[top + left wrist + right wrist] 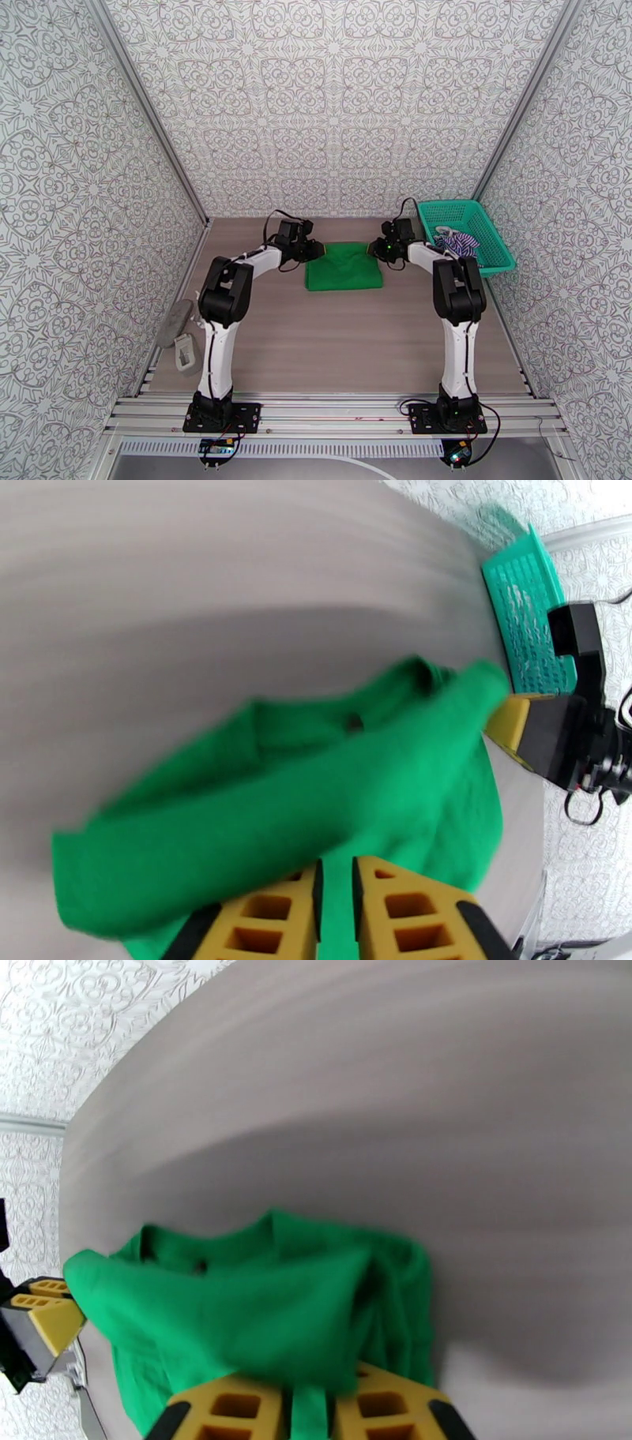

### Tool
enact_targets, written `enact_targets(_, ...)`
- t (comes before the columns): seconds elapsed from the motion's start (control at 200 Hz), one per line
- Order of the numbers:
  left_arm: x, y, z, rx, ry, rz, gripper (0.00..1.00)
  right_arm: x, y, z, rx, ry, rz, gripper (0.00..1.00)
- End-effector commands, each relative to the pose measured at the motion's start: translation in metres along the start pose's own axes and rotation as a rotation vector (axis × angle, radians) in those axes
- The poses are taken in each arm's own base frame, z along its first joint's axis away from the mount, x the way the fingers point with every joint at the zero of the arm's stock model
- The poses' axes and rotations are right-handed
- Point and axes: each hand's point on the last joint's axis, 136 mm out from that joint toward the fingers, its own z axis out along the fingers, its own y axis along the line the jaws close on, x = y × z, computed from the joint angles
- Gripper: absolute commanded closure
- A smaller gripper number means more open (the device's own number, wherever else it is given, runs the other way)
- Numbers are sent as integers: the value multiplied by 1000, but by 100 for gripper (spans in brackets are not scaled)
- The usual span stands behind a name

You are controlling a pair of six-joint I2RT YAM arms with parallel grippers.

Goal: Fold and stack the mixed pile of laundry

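plain bright green soft cloth (343, 266) | thin-striped purple-and-white shirt (457, 241) | teal plastic mesh basket (496, 241) | grey-brown wood-grain table (332, 347) | white walls (332, 95) with grey ornamental tracery | left gripper (336, 865) yellow fingers, black backing

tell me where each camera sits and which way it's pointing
Top external: above and behind the arms, looking down at the table; both arms show, bases to left end effector and right end effector.
Left wrist: on the left arm, facing across the green cloth toward the teal basket; own yellow fingers at bottom.
Right wrist: on the right arm, facing the opposite way; own fingers at bottom.
Shared: both wrist views show the green cloth and the other arm's end effector.
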Motion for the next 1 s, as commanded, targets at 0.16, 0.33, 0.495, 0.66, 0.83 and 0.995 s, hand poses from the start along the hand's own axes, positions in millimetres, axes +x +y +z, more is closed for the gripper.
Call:
enact_targets(0.16,-35,13,4,75,-83,-68,73,-19,-15,9,23,-18,66,68)
enact_targets(0.33,-33,23,9,76,-64,-85,71,-18,-25,12,45,11,73,66)
enact_targets(0.495,-43,-5,-19,83,-77,-32,67,-35,2,-32,61,-41,-43,57)
enact_targets(0.66,-37,-46,-84,34,-112,70,57,-28,38,-98,113,-120,-250,42)
enact_targets(0.83,4,-30,-143,-38,-115,36,51,34,77,-107,211,-88,-604,18)
enact_targets(0.995,48,7,-176,-93,-94,-49,49,103,122,-72,187,11,-949,18)
